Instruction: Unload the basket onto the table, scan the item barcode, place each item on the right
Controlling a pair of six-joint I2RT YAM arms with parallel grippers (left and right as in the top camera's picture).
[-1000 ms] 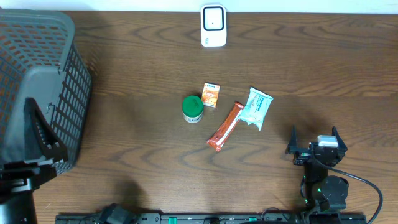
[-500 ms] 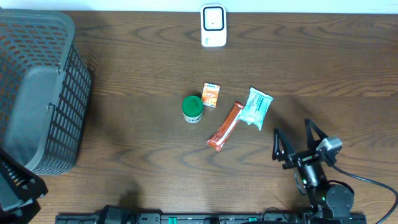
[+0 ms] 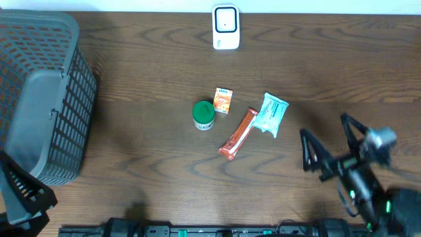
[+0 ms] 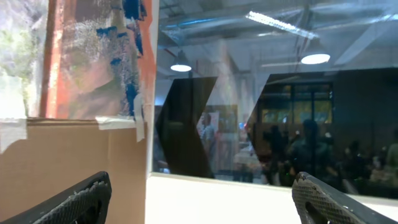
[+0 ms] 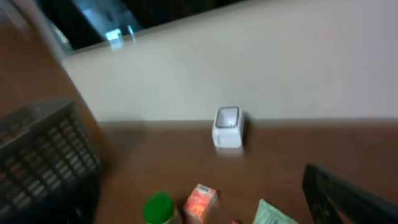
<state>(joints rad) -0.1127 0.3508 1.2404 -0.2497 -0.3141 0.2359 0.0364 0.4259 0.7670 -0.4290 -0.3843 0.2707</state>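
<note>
A white box-shaped barcode scanner (image 3: 225,27) stands at the far middle edge of the dark wooden table (image 3: 131,79), its windowed face turned toward the items, which lie well apart from it near the table's centre. There a small round jar with a green lid (image 3: 204,115) stands upright, with a small orange carton (image 3: 223,100) lying just beside it on the far right. To their right a long orange-red stick packet (image 3: 238,133) lies flat on a diagonal, its far end just beside a pale blue-and-white plastic pouch (image 3: 271,114), also flat.
</note>
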